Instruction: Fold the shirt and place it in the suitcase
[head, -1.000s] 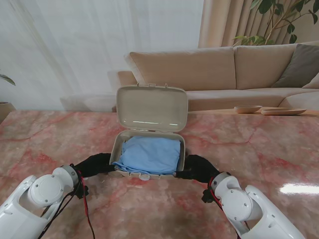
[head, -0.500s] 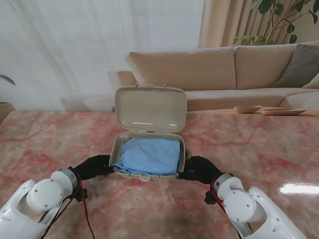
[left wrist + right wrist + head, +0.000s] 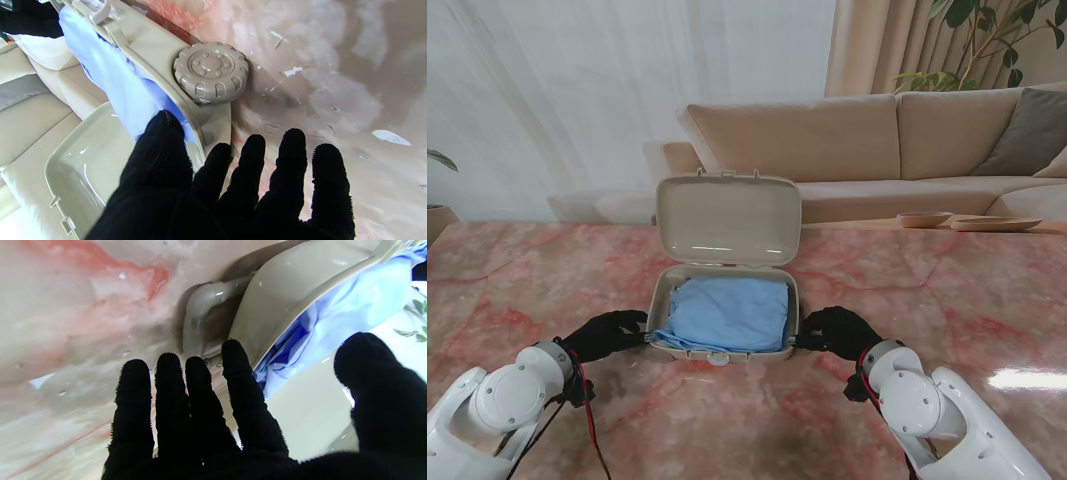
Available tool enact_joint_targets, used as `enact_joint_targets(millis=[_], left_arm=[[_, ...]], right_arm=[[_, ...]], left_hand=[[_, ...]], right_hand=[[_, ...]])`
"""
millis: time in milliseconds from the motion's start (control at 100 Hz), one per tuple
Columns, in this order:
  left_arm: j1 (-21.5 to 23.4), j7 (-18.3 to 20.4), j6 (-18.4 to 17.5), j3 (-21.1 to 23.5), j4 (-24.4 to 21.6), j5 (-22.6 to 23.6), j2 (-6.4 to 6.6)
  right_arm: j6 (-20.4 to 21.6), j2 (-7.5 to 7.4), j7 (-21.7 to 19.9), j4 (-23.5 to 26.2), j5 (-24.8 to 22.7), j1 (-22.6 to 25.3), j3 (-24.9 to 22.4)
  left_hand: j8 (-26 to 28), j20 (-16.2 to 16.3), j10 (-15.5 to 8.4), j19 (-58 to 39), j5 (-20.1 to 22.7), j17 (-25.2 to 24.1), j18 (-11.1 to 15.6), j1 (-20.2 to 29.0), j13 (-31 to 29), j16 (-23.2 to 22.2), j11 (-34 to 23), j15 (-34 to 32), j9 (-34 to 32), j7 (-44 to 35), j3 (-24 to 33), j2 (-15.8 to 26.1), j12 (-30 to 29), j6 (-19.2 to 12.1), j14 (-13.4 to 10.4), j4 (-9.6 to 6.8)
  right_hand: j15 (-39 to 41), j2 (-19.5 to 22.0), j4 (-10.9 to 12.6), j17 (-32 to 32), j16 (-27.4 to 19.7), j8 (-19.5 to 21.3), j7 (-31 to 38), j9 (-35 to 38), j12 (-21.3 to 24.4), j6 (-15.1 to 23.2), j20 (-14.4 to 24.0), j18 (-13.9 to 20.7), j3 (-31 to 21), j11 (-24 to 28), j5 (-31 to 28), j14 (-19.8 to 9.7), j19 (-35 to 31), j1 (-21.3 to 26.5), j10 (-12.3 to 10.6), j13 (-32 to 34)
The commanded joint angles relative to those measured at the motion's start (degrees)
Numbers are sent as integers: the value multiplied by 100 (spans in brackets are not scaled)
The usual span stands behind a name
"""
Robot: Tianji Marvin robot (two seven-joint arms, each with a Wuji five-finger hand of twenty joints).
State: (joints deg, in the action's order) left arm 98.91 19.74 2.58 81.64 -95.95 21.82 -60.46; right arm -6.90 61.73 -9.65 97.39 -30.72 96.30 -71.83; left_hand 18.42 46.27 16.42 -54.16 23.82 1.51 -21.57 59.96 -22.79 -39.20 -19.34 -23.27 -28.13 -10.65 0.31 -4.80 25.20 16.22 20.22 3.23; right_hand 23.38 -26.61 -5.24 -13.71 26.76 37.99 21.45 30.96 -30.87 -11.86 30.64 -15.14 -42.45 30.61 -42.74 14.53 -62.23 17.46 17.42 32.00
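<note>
suitcase lid upright, farther from me

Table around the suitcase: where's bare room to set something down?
Bare marble left of the left robot hand, right of the right robot hand, and nearer to me than the suitcase, between the arms. Crowded at its near corners, where both open hands sit; the shirt fills it.

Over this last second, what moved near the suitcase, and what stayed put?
Both hands shifted a little at the suitcase's near corners: the left hand slid out to the left, the right hand out to the right. Both are open with fingers spread, holding nothing. The suitcase barely moved. The folded blue shirt stays packed inside, and the lid still stands open.
</note>
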Motion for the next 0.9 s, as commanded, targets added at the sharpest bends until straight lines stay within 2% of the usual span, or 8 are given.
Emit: enact_joint_targets(millis=[0,220,420,510,610,760,890], left_arm=[[124,-66,53,55,-59,54,-8],[449,-305,157,332,-360,168,-60],[745,-713,188,464,-650,316,-140],[827,-943,212,469,-711,313,-189],[888,-1069,214,468,-746,315,-216],[928,-1222,234,438,-734,292,-249],[911,-1313,264,385,-675,224,-273]], right_arm=[[-173,16,-30,14,22,30,-62],[-680,97,228,-10,18,-256,-175],[-1191,247,643,-289,261,-957,-138],[-1323,340,839,-516,582,-1315,-88],[-1252,419,1015,-850,814,-1694,-24],[-1195,478,1123,-1254,895,-2156,122],[-1448,585,1203,-1482,1316,-2485,263]], left_hand=[[77,-28,-152,-9,105,-98,-80,208,-56,46,-31,-19,-179,-75,-185,150,36,-181,170,-81],[76,-34,-149,-2,120,-106,-86,205,-69,52,-20,-18,-200,-67,-184,143,31,-187,174,-82],[63,-35,-142,8,104,-118,-103,197,-75,57,10,-7,-197,-35,-191,149,17,-187,169,-82],[60,-38,-137,19,122,-114,-113,183,-86,60,18,-1,-220,-28,-195,140,12,-187,180,-80],[57,-36,-138,21,135,-113,-115,178,-89,64,35,8,-224,-17,-193,133,6,-184,176,-80],[54,-35,-137,32,130,-119,-131,172,-93,67,47,17,-229,2,-189,131,4,-187,159,-81],[55,-33,-147,43,131,-121,-147,162,-98,67,54,22,-227,12,-191,137,4,-206,160,-81]], right_hand=[[-45,57,233,40,-100,-45,-54,22,40,151,26,-32,173,-32,69,29,-59,-44,-57,23],[-34,-3,252,1,-89,-40,-78,71,38,196,46,-59,241,-49,94,20,-77,-42,-107,97],[2,-462,285,58,-43,-35,-373,-538,-41,58,86,-23,-147,61,785,-76,-59,-74,-139,-40],[52,-762,265,129,-21,90,-384,-858,-97,432,116,31,-499,242,1211,-161,-23,6,-181,-152],[149,-1004,246,209,28,205,-240,-1123,-233,931,173,88,-788,481,1697,-277,-8,210,-224,-267],[198,-1202,191,228,40,141,-63,-1338,-330,981,212,101,-920,585,2019,-369,15,258,-255,-373],[170,-1186,168,296,25,92,5,-1466,-328,1026,207,117,-852,563,2080,-381,77,251,-242,-484]])
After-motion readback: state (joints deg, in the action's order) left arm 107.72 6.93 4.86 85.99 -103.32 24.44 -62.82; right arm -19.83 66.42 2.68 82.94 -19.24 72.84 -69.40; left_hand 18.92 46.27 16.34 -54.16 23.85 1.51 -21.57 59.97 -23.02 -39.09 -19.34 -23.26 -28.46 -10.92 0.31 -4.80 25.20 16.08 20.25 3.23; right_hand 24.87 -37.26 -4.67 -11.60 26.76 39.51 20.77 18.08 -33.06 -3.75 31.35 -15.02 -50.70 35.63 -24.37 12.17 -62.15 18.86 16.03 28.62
